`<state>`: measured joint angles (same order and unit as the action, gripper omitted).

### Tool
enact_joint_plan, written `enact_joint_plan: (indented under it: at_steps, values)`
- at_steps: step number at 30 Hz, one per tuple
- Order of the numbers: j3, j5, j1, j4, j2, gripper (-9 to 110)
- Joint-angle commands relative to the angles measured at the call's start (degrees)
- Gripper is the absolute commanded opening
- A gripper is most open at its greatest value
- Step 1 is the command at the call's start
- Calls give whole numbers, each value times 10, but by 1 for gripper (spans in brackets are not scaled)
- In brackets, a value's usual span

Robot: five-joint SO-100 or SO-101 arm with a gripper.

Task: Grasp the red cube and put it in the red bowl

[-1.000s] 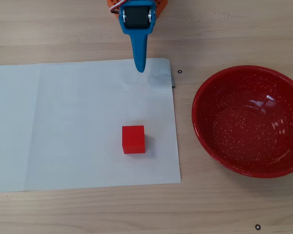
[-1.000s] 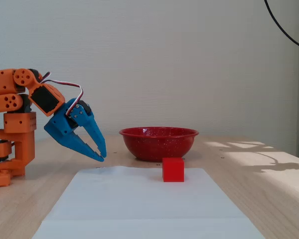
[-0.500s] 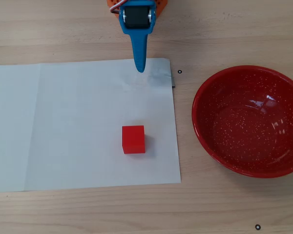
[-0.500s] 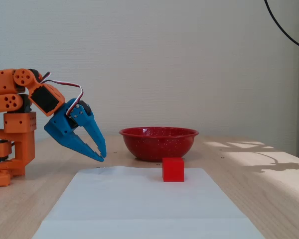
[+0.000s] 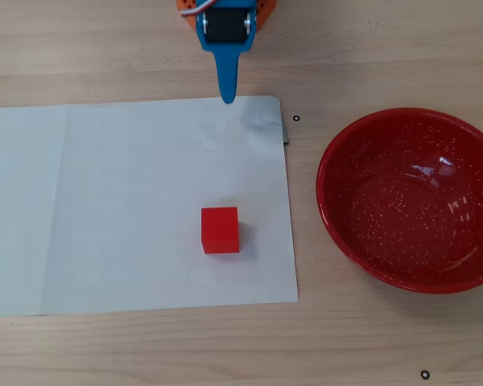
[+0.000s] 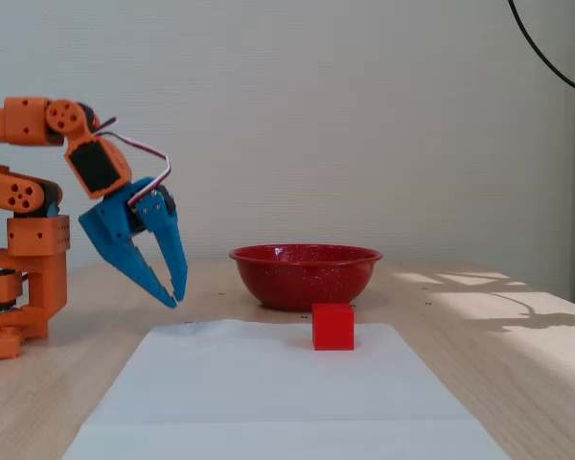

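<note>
The red cube (image 5: 220, 230) sits on a white paper sheet (image 5: 105, 209), near the sheet's right edge in the overhead view. It also shows in the fixed view (image 6: 333, 327), just in front of the red bowl (image 6: 305, 273). The red bowl (image 5: 346, 217) stands empty on the wooden table to the right of the sheet. My blue gripper (image 5: 227, 98) hangs above the sheet's far edge, well away from the cube. In the fixed view the gripper (image 6: 174, 299) points down, above the table and left of the cube. Its fingertips meet and it holds nothing.
The orange arm base (image 6: 24, 259) stands at the left in the fixed view. The paper sheet (image 6: 268, 393) covers much of the wooden table. Small black ring marks (image 5: 296, 119) dot the table near the bowl.
</note>
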<state>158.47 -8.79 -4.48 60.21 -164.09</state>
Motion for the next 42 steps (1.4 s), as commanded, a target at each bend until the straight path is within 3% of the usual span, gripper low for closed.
enact_joint_plan:
  at_steps: [1,17,33,37,42]
  values:
    - [-109,9,3,21,43,0]
    - [-420,69,63,154,308,0]
    - [-718,42,56,237,590,6]
    - [-785,37,54,254,657,13]
    - [-851,32,47,267,721,33]
